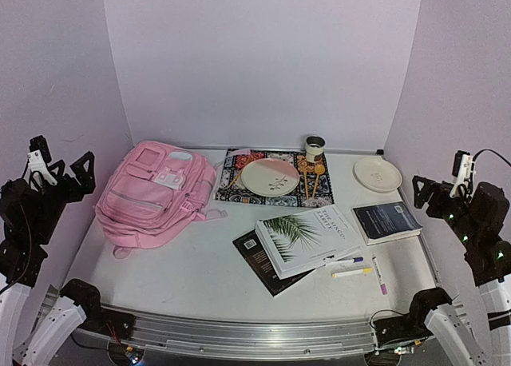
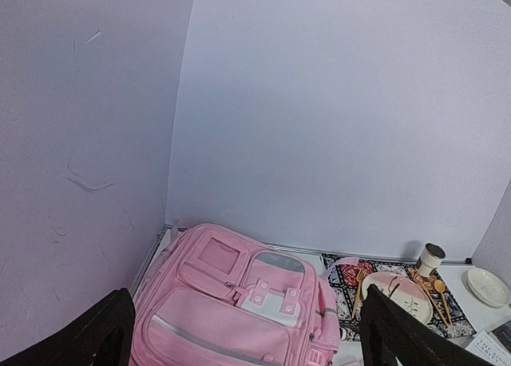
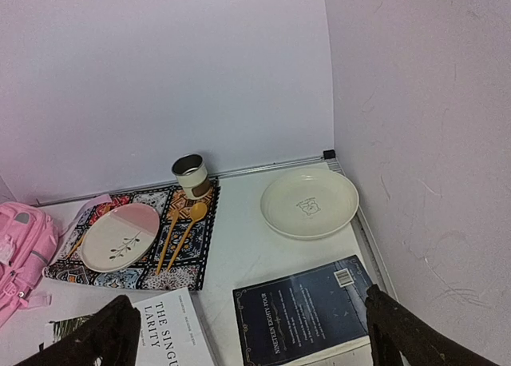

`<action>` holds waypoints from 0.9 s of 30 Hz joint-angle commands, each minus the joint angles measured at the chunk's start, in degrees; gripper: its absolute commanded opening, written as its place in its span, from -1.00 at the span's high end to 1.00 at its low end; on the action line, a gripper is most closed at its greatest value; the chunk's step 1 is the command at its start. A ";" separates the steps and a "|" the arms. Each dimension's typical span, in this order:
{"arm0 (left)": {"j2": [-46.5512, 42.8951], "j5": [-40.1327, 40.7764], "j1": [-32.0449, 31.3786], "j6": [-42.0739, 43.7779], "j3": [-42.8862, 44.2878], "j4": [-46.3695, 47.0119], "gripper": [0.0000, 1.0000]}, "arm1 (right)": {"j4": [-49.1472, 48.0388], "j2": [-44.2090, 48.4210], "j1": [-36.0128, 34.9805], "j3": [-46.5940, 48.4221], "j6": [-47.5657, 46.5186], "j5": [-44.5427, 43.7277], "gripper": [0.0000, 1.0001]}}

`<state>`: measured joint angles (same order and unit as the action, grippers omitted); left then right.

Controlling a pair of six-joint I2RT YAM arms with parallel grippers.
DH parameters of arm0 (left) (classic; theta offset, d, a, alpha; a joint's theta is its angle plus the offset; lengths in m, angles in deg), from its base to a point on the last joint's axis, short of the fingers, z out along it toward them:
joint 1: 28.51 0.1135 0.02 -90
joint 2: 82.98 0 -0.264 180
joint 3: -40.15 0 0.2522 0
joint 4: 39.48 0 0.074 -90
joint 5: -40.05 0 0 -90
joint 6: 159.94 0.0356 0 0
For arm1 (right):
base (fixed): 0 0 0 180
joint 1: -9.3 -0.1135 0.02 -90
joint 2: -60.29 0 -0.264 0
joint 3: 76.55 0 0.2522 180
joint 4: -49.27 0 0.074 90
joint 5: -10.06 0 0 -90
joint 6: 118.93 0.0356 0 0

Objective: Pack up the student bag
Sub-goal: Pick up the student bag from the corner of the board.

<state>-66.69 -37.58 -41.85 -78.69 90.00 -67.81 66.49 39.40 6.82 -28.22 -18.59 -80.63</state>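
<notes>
Left claw and right claw hang released at the table's sides, leaving everything unobstructed. The student bag lies flat at left, seemingly zipped shut, with books loose to its right for packing.

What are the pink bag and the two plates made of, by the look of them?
The student bag looks like soft matte fabric: it slumps, with stitched pockets and zips. The cream plate and the pink-and-cream plate look like glazed ceramic, smooth with a faint sheen, though plastic is possible.
</notes>
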 commanded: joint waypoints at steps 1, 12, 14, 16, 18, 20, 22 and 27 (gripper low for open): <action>1.68 -0.15 -0.09 0.73 1.61 -0.26 -0.99 | -2.07 -0.84 0.25 1.68 0.14 2.25 -0.97; 17.53 -0.70 -0.05 -2.94 6.83 -5.19 -0.99 | -2.67 -4.10 0.27 1.92 -0.52 8.08 -0.96; 21.36 -1.86 -0.09 -3.82 7.76 -5.90 -0.99 | -2.67 -4.89 0.27 2.16 -0.60 9.11 -0.96; 25.15 -3.26 -0.09 -4.59 8.24 -6.30 -0.99 | -2.67 -5.76 0.25 2.34 -0.40 10.27 -0.96; 29.47 -2.04 -0.08 -6.24 9.29 -7.75 -0.99 | -2.83 -6.51 0.26 2.31 0.17 11.44 -0.96; 35.00 -1.61 0.12 -7.88 10.68 -9.26 -0.99 | -3.00 -6.91 0.24 1.88 1.00 13.51 -0.97; 40.64 -3.12 0.74 -8.34 11.61 -10.08 -0.99 | -3.02 -7.13 0.25 1.12 1.72 15.89 -0.97; 52.34 -10.75 1.63 -9.28 13.64 -13.03 -0.99 | -4.13 -7.35 0.21 -0.23 2.20 20.32 -0.97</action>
<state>-20.92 -41.85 -40.84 -85.83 100.24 -77.21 66.02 32.30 6.82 -28.24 -17.55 -66.06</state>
